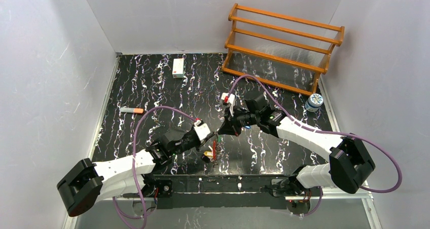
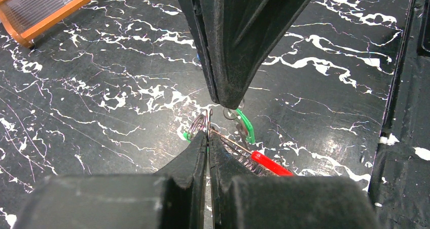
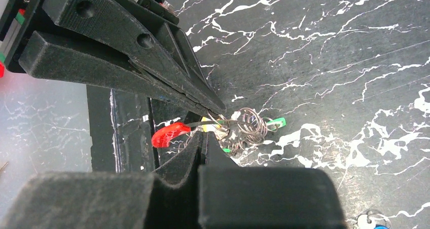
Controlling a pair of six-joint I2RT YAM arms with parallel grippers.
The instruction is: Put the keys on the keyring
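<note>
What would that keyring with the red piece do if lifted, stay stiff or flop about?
The keyring is a thin wire loop, so it likely keeps its shape, springy rather than rigid. Its small rings and green tag would probably dangle and swing. It looks light, and the smooth metal might slip.

Overhead view wide; wrist views close (sharing the keyring [image 3: 170, 134]).

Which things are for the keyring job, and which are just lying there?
For the job: keyring, green key, left gripper, right gripper, both pinched shut.
Just lying about: white box, marker, wooden rack, small jar.
</note>
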